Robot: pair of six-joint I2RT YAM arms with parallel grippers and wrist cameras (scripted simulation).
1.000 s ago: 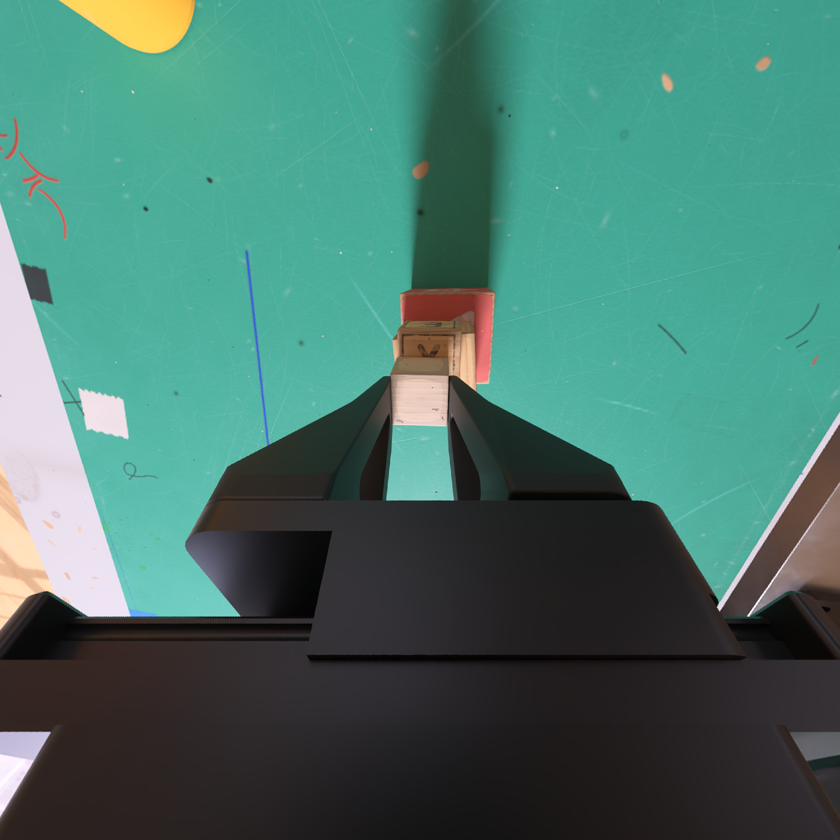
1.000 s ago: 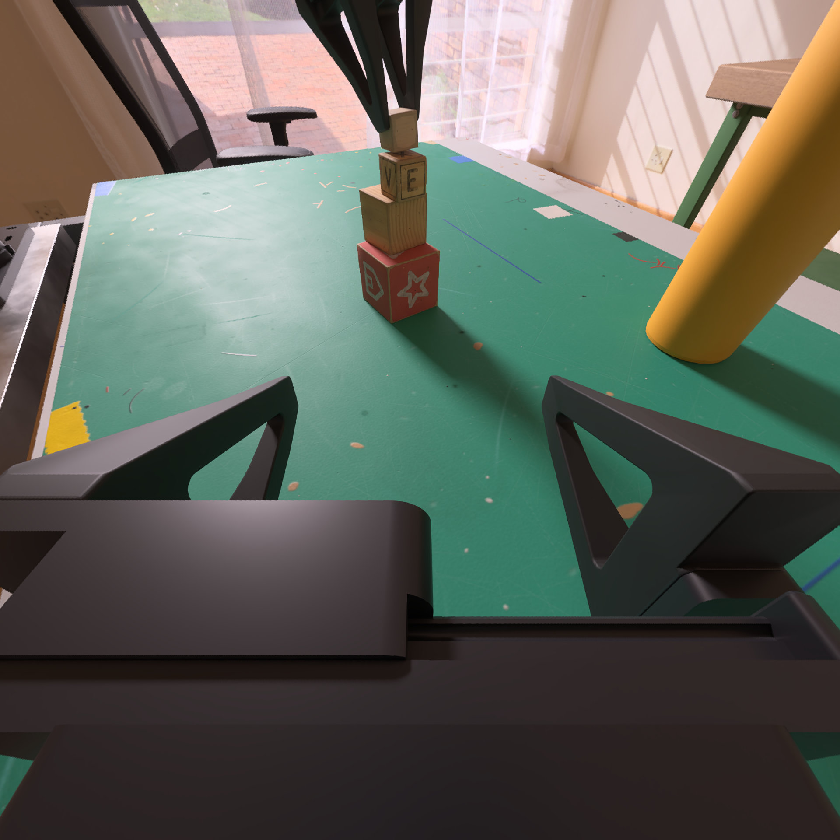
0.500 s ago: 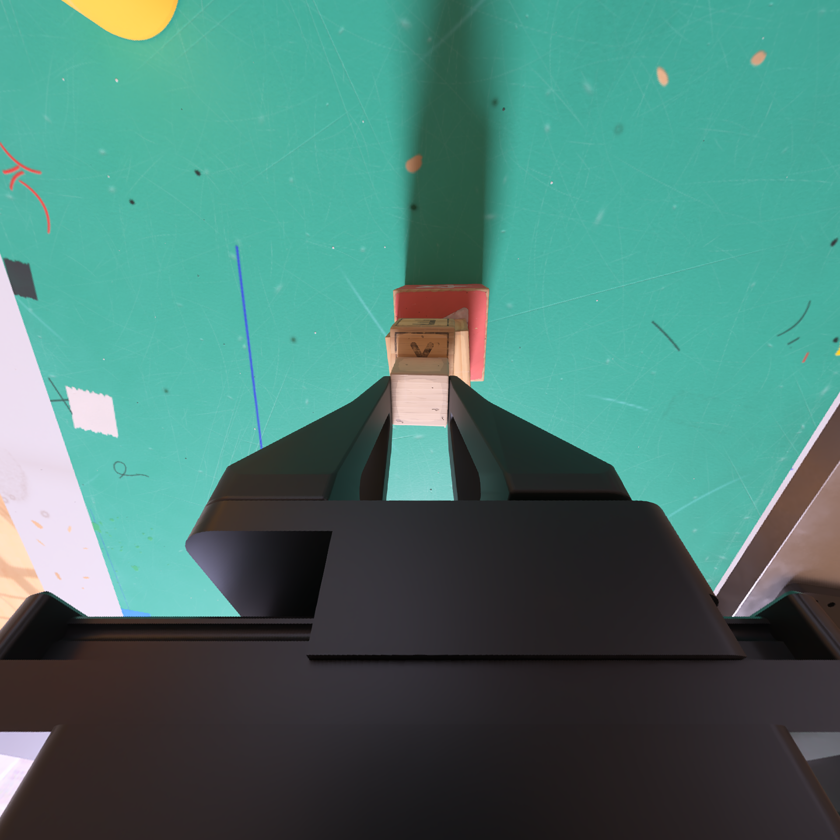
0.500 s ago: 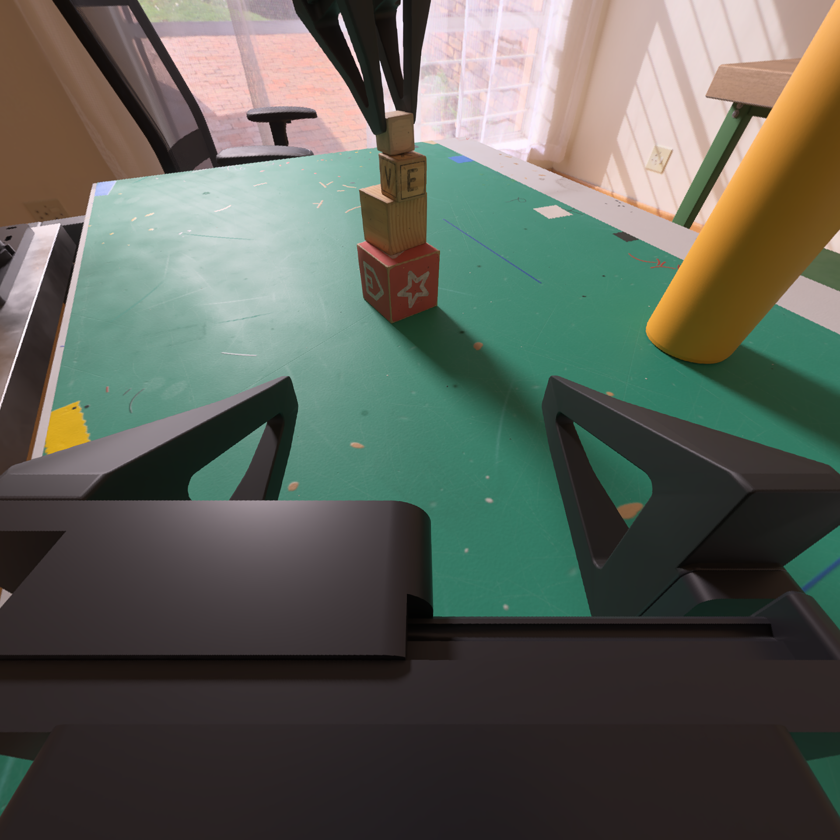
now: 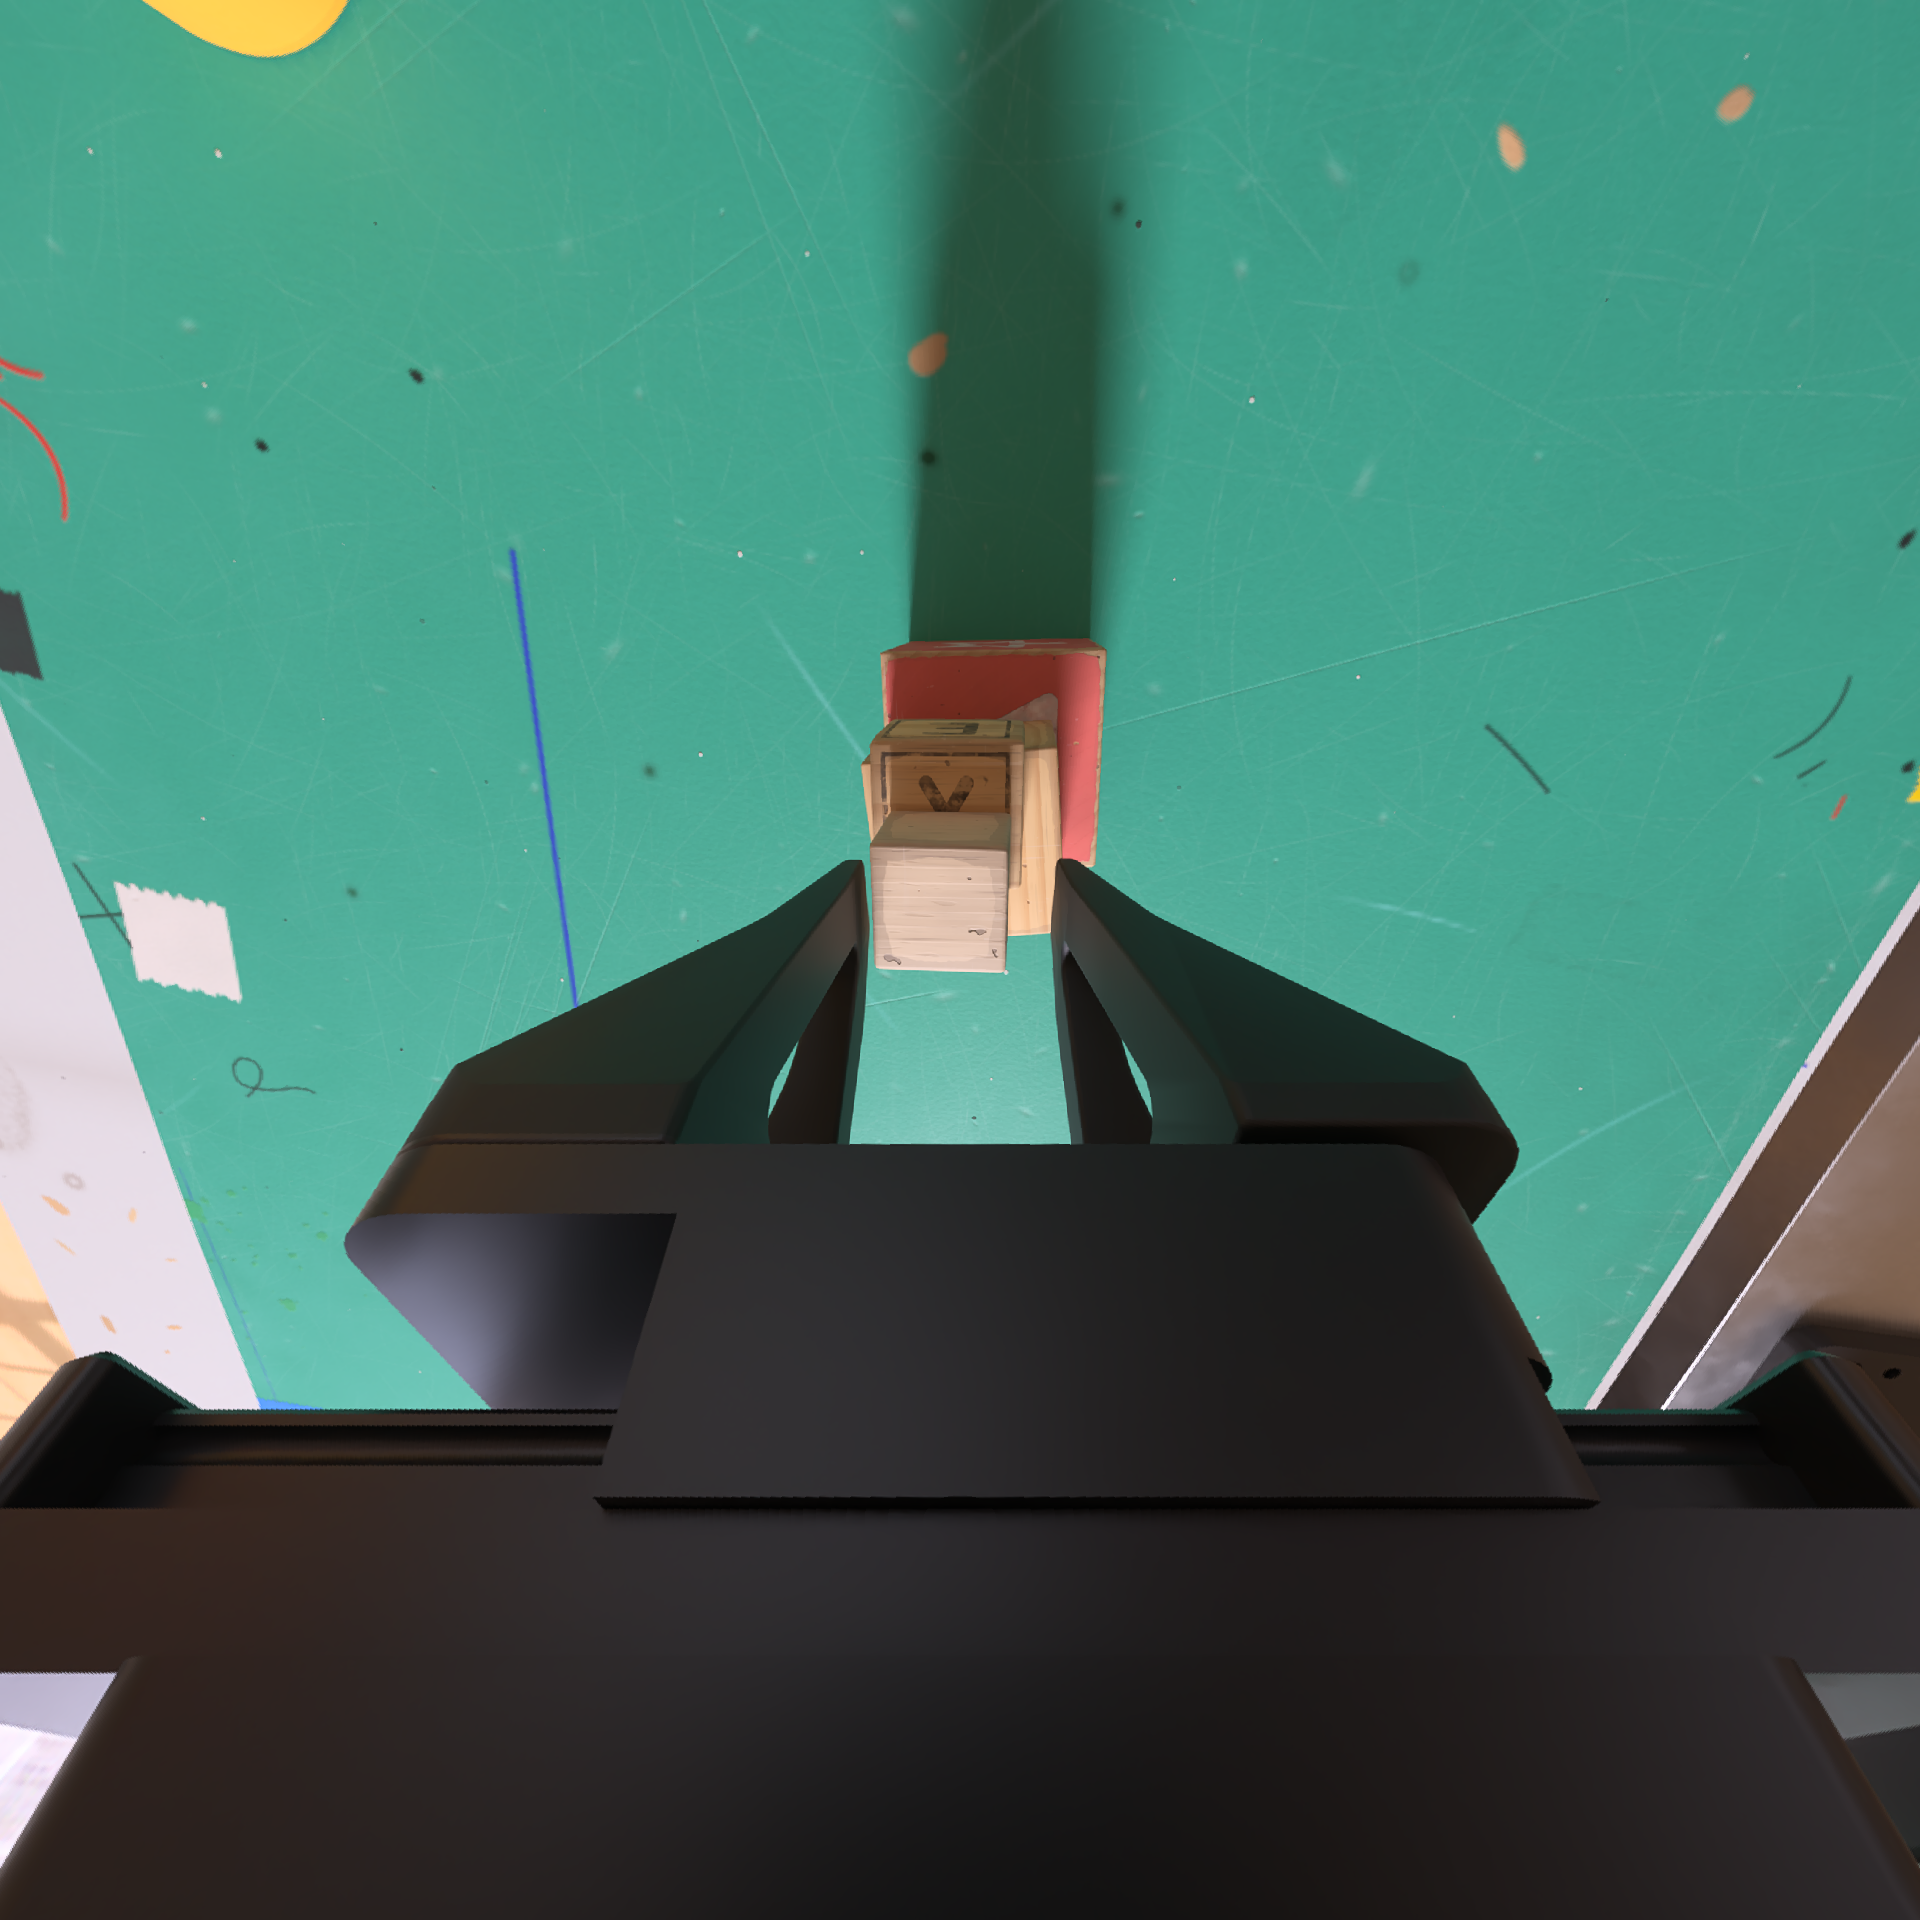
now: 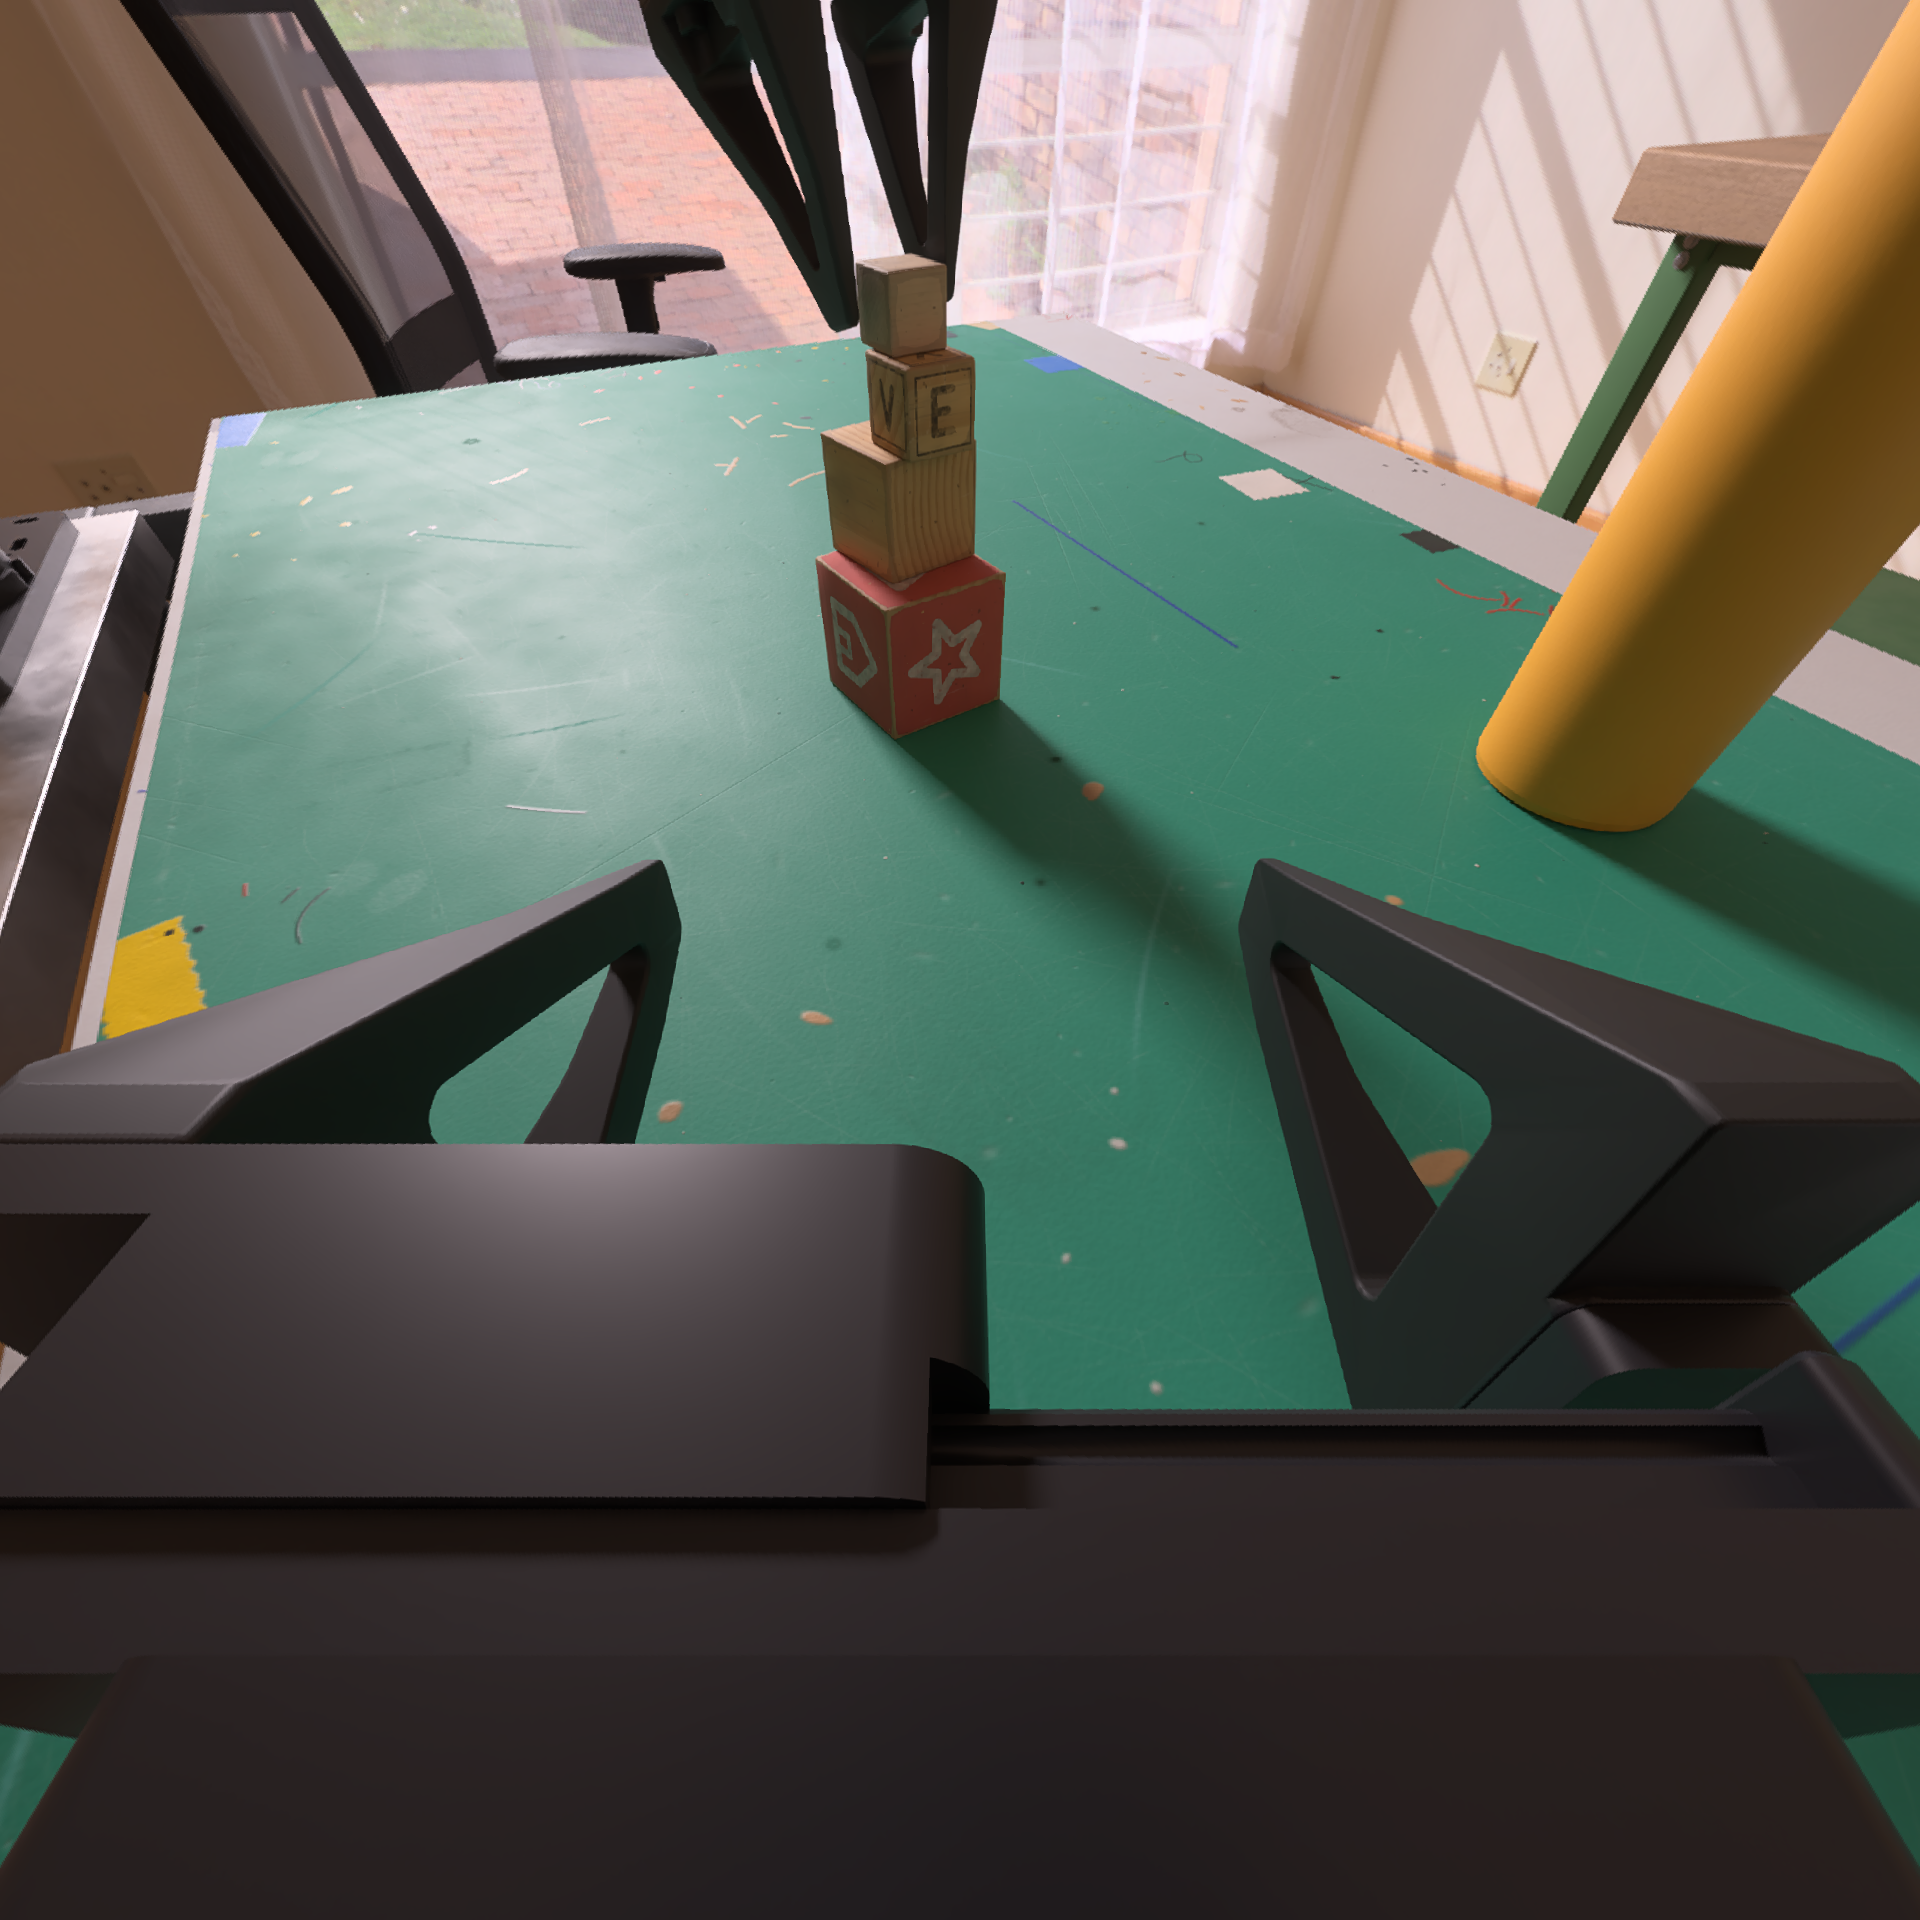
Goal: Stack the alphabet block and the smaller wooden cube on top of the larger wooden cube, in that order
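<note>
A four-block stack stands mid-table on the green mat [image 6: 520, 675]. From the bottom up it is a red block [image 6: 914, 644], the larger wooden cube [image 6: 902, 509], the lettered alphabet block [image 6: 920, 405] and the smaller wooden cube [image 6: 902, 301]. My left gripper [image 5: 958, 894] points down over the stack and is open. Its fingers flank the smaller cube [image 5: 940, 904], with a visible gap on the right side. It also shows from the right wrist view [image 6: 888, 291]. My right gripper [image 6: 958, 873] is open and empty, low over the near part of the mat, well short of the stack.
A tilted yellow cylinder [image 6: 1714, 520] stands on the mat to the right of the stack. An office chair [image 6: 416, 260] is behind the table's far left. A metal rail [image 6: 62, 675] runs along the left edge. A wooden table with green legs [image 6: 1662, 260] is at the far right.
My left gripper's fingers have spread apart and let go of the smaller cube, which now rests on the alphabet block. The right arm has not moved.
</note>
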